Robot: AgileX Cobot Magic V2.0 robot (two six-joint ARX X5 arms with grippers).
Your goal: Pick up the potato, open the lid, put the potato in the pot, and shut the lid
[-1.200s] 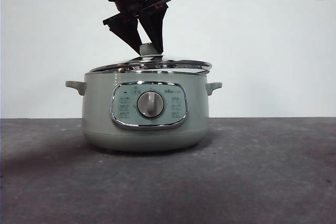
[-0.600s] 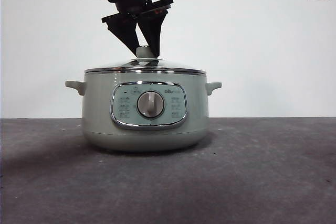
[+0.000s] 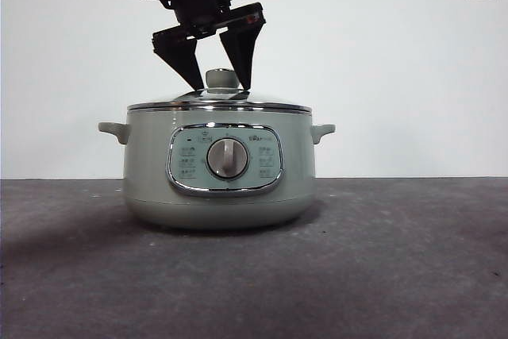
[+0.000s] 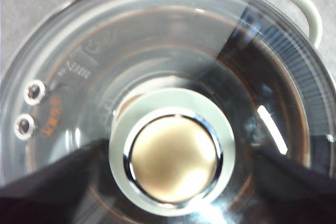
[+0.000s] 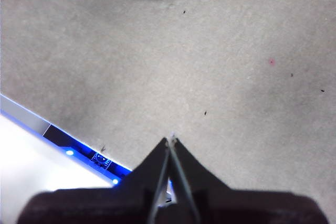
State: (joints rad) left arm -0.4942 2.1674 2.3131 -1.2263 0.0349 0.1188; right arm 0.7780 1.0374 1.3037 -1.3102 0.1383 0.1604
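**Lid seated on pot as left arm lets go**

The left end effector (image 3: 220, 85) hangs released over the pot (image 3: 218, 168), jaws spread either side of the lid (image 3: 220, 104)'s knob (image 4: 171, 152), which sits between them untouched. A clean finish means rising straight up without clipping the knob. The potato is not discernible through the glass. The right end effector (image 5: 171, 140) waits clenched above the tabletop (image 5: 220, 61)
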